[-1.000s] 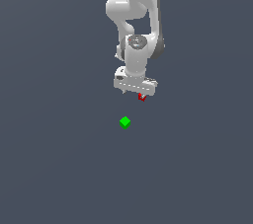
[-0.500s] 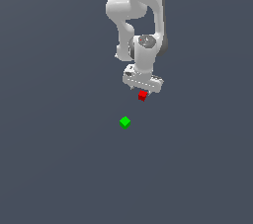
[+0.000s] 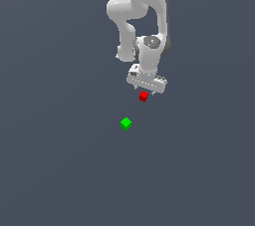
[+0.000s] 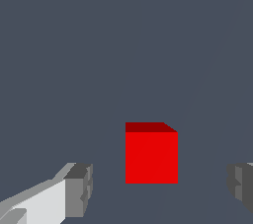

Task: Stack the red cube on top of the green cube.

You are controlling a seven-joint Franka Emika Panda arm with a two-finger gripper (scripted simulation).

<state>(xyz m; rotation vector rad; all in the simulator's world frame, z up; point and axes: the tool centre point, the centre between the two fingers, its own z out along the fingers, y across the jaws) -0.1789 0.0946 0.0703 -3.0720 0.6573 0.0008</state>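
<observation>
Gripper spread wide, fingers either side of the red cube, not touching. Green cube sits apart, nearer and to exterior view's left.

A plain dark grey surface is filling the whole scene. Two tiny cubes are lying directly on it: the red cube and the green cube. They are sitting near each other but apart, the green one lying further toward the exterior view's left and lower edge.
</observation>
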